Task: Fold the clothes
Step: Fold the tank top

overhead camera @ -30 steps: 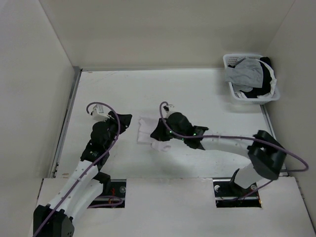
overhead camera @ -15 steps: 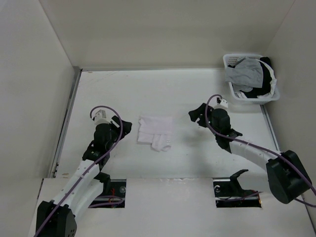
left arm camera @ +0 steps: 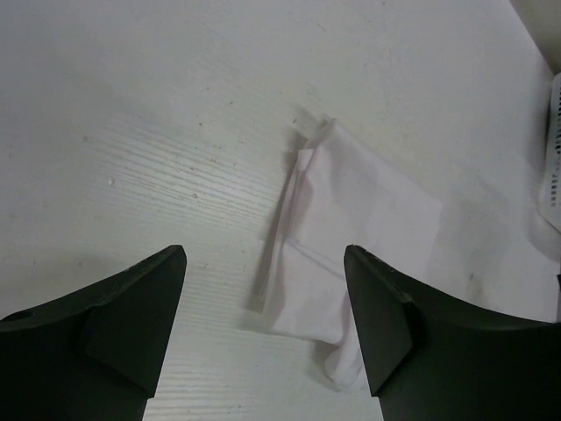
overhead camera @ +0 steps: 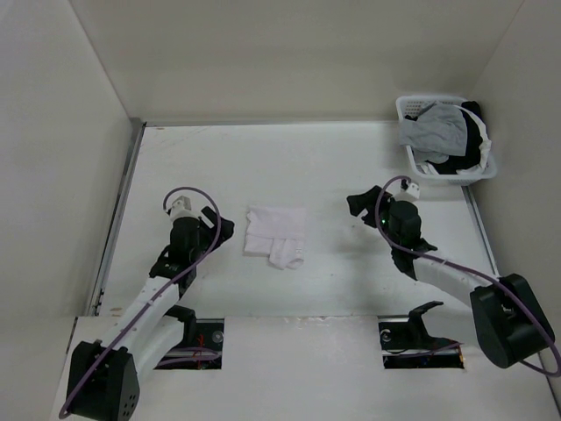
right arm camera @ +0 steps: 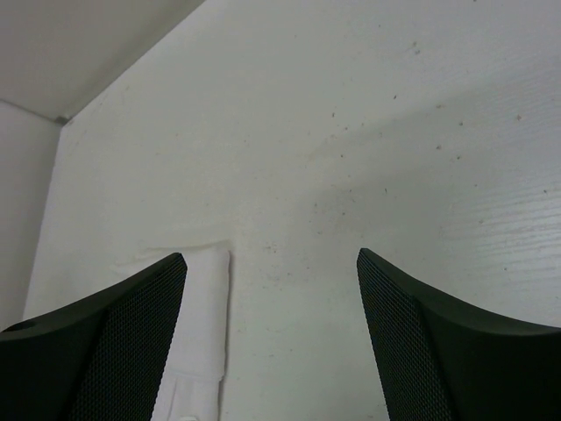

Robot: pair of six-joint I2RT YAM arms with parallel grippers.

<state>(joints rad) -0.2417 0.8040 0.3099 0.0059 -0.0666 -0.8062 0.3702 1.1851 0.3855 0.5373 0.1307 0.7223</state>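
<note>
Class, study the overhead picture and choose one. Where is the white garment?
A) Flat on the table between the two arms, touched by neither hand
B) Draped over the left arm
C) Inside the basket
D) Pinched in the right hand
A: the white garment lies on the table, with the left hand and the right hand both open and apart from it on either side.

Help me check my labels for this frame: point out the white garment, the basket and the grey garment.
white garment (overhead camera: 276, 230): top view, middle of the folded cloth.
basket (overhead camera: 406, 106): top view, far-left corner of its rim.
grey garment (overhead camera: 434, 132): top view, middle of its grey cloth.
</note>
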